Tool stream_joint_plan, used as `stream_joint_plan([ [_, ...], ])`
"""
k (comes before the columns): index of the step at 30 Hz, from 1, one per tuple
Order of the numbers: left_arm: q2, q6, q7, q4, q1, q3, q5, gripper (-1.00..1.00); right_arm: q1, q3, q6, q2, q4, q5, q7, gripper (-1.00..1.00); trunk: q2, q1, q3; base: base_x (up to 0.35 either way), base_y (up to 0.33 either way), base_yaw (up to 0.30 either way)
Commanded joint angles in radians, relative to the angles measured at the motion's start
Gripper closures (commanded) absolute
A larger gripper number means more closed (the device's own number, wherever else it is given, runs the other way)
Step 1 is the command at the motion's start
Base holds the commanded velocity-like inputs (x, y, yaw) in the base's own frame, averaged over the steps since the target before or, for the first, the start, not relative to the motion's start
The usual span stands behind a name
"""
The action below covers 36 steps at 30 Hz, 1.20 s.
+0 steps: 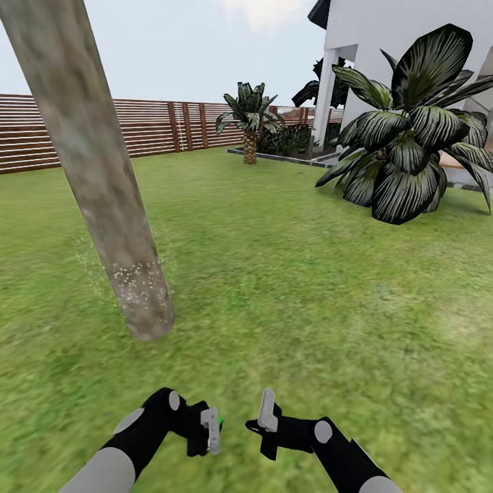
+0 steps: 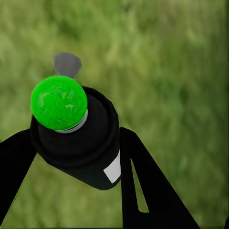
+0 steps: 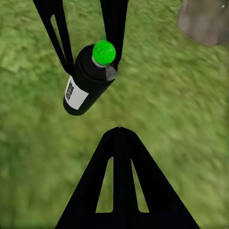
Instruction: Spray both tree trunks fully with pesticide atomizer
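Green lawn (image 1: 308,274) backed by brown slat fence (image 1: 150,127), white house (image 1: 404,41) and striped broad-leaved plant (image 1: 411,144) far ahead of the right claw. Thick mottled tree trunk (image 1: 96,164) ahead-left of the left claw (image 1: 211,430), white specks (image 1: 137,281) dotting its base. Left claw clamped on small black spray bottle (image 2: 78,136), green cap up. Right claw (image 1: 268,411) just beside it, fingers closed together, holding nothing.

Fence: we see brown slats (image 1: 157,127) behind the lawn.
House: white wall (image 1: 383,34), beside broad-leaved plants (image 1: 411,144).
Sky: pale (image 1: 185,48).
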Motion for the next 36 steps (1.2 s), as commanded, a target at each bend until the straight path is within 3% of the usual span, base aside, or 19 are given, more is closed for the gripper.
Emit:
stream_joint_plan([
  [1, -0.005, 0.012, 0.0, 0.0, 0.0, 0.0, -0.01, 1.0, 0.0, 0.0, 0.0, 0.0, 0.0, 0.0, 0.0, 1.0, 0.0, 0.0, 0.0, 0.0, 0.0, 0.0],
  [5, -0.014, 0.044, -0.001, 0.0, 0.0, 0.0, -0.018, 1.0, 0.0, 0.0, 0.0, 0.0, 0.0, 0.0, 0.0, 1.0, 0.0, 0.0, 0.0, 0.0, 0.0, 0.0],
  [20, -0.069, 0.036, -0.009, 0.007, 0.003, 0.0, -0.015, 1.0, -0.001, 0.0, 0.0, 0.0, -0.001, 0.0, -0.001, 1.0, 0.0, 0.0, 0.0, 0.0, 0.0, 0.0],
  [36, -0.088, 0.039, -0.002, 0.015, 0.003, 0.0, -0.017, 1.0, -0.001, 0.0, 0.0, 0.0, -0.002, 0.0, -0.002, 1.0, 0.0, 0.0, 0.0, 0.0, 0.0, 0.0],
])
